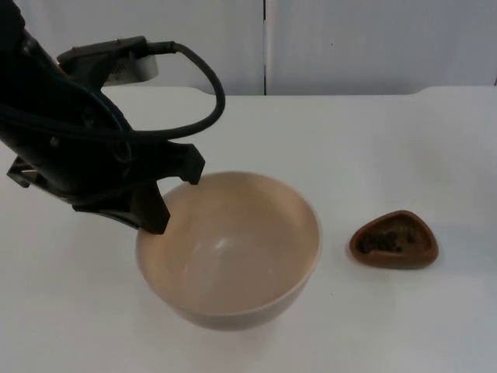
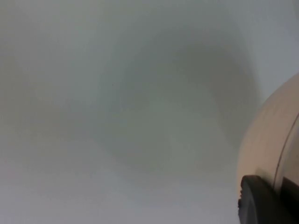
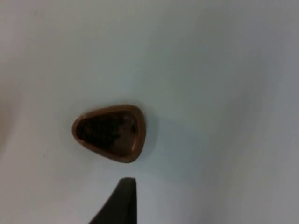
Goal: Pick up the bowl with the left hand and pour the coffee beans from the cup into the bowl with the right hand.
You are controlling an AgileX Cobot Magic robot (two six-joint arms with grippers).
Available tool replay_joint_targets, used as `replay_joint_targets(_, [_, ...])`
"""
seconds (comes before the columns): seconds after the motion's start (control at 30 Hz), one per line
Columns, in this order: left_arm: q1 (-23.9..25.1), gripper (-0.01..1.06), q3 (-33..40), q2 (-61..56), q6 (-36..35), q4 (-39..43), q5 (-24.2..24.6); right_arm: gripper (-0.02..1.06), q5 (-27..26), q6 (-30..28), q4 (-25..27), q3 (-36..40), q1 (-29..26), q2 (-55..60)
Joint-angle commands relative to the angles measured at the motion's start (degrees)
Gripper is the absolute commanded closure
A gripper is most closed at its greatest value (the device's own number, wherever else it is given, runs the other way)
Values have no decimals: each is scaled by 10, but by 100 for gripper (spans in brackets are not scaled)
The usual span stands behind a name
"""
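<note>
Right now the bowl [image 1: 229, 249], a plain cream one with a smooth, bare inside, is held up at the lower centre of the top view, above the white tabletop [image 1: 388, 148]. My left pincer [image 1: 172, 194] has one finger inside the rim at the bowl's upper left and, I judge, the other outside the wall, so it is pinching the rim, holding the bowl up; in the left wrist view the bowl's pale wall [image 2: 273, 140] sits right against the black fingertip [image 2: 261, 200]. Well apart, to the right of the bowl, the cup [image 1: 394, 240] rests on the tabletop: small, brown, rounded-triangular, with dark coffee beans [image 3: 108, 130] inside. My right pincer hovers over the cup [image 3: 110, 132], probably to grasp it next; it is open.
</note>
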Motion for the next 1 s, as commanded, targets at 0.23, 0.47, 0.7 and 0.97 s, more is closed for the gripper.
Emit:
replay_joint_targets(0.23, [-4, 105, -1, -6, -3, -11, -6, 1, 21, 1, -9, -79, 50, 109])
replay_joint_targets(0.47, [-4, 105, -1, -6, -3, -11, -7, 1, 55, 14, -9, -140, 58, 184])
replay_joint_targets(0.7, [-4, 105, -1, -6, -3, -11, -8, 1, 50, 17, -12, -141, 65, 225])
replay_joint_targets(0.97, [-4, 105, -1, -6, -3, -11, -8, 1, 18, 32, -22, -141, 65, 277])
